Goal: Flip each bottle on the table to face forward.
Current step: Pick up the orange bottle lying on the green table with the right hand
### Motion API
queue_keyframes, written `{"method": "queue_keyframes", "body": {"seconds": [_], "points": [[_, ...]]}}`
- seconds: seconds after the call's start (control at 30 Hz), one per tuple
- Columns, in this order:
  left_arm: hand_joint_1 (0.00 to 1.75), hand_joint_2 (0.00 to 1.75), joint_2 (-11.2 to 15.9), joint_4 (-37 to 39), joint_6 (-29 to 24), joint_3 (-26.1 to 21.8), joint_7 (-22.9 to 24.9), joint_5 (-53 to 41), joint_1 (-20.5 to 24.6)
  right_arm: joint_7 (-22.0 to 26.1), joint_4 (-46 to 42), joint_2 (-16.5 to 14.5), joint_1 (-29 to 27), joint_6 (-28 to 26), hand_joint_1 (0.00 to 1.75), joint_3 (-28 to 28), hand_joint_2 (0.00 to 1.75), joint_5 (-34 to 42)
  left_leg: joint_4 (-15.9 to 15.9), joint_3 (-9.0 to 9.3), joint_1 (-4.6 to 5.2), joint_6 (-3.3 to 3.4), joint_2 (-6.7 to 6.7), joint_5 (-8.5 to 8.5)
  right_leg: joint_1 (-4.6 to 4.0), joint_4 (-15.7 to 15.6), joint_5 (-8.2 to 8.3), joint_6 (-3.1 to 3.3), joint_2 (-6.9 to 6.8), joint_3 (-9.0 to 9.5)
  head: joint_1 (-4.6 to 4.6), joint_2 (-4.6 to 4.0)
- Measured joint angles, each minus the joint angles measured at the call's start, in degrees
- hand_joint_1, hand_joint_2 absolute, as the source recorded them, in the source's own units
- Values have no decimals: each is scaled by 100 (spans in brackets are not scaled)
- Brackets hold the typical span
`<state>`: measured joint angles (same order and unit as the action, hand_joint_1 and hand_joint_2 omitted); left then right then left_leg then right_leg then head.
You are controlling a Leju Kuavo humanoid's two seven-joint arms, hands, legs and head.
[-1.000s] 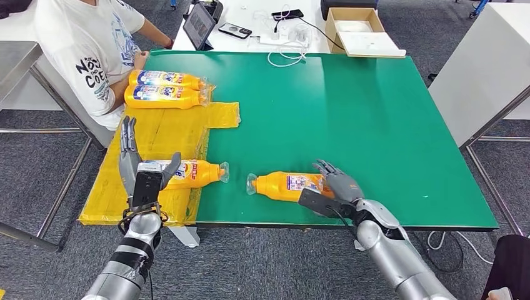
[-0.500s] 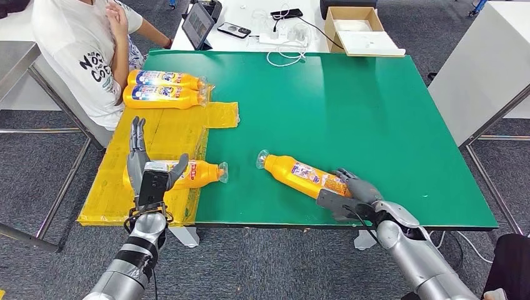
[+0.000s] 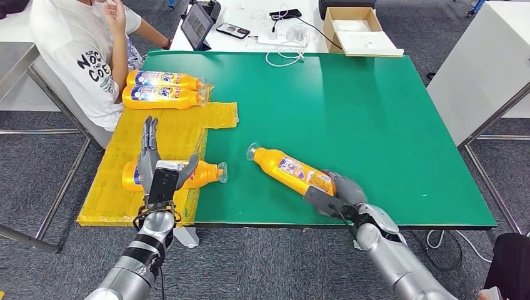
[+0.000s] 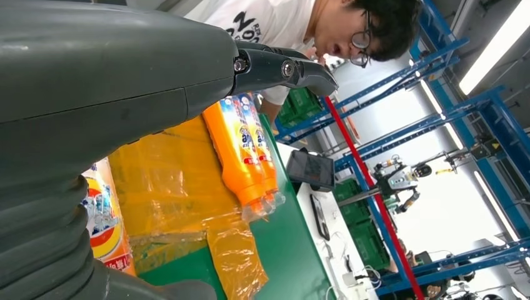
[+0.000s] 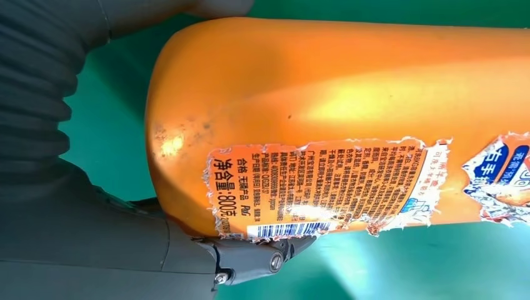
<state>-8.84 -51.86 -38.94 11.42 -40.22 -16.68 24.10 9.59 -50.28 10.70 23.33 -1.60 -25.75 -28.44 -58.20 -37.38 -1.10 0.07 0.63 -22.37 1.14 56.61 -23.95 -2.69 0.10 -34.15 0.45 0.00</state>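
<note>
Right hand [image 3: 338, 193] gripped the base of an orange bottle [image 3: 290, 170] lying diagonally on the green bench [image 3: 375, 119], cap away from the robot. Left hand [image 3: 156, 167] was raised over a second bottle [image 3: 203, 173] on yellow plastic [image 3: 169, 128], fingers [image 3: 149, 134] straight, apart, holding nothing.

You have open green bench [image 3: 375, 125] across the middle and right. On the left, two side-by-side bottles [image 3: 164, 89] and a seated person [image 3: 81, 50] crowd the far corner — a tablet [image 3: 199, 25] and cardboard box [image 3: 359, 31] line the far side.
</note>
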Motion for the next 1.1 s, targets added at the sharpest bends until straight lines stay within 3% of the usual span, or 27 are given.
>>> {"method": "queue_keyframes", "body": {"seconds": [0.2,0.37,0.6,0.73,0.9,1.1], "points": [[0,175,-4,109,26,4,0,38,23,77,81,-231,-52,-161,168,49,175,27,0,-1,0,0,0,-1,1,0,0,0,0,-1,0,0],[0,175,-10,159,46,5,0,44,28,87,115,-299,-61,-177,151,81,175,28,0,0,1,0,0,-1,2,0,0,0,0,-1,1,0],[0,175,-16,208,178,2,0,119,39,259,124,-421,-172,-483,174,188,175,28,0,0,0,0,-1,-1,0,0,0,0,0,-1,-1,0],[0,175,-17,210,189,3,0,122,39,295,114,-439,-194,-547,175,209,175,28,0,0,0,0,-1,-1,0,0,0,0,0,-1,-1,0],[0,175,-37,235,282,-22,0,139,-15,773,-760,-899,-763,-1859,172,717,175,-109,1,-19,0,-1,6,-1,0,2,-1,0,-1,-14,0,0],[0,175,-76,237,387,-140,0,138,-84,1379,-1800,-1334,-1166,-2909,175,1266,175,29,1,-23,1,-1,12,-1,2,1,-2,1,-1,-17,0,0]]}}
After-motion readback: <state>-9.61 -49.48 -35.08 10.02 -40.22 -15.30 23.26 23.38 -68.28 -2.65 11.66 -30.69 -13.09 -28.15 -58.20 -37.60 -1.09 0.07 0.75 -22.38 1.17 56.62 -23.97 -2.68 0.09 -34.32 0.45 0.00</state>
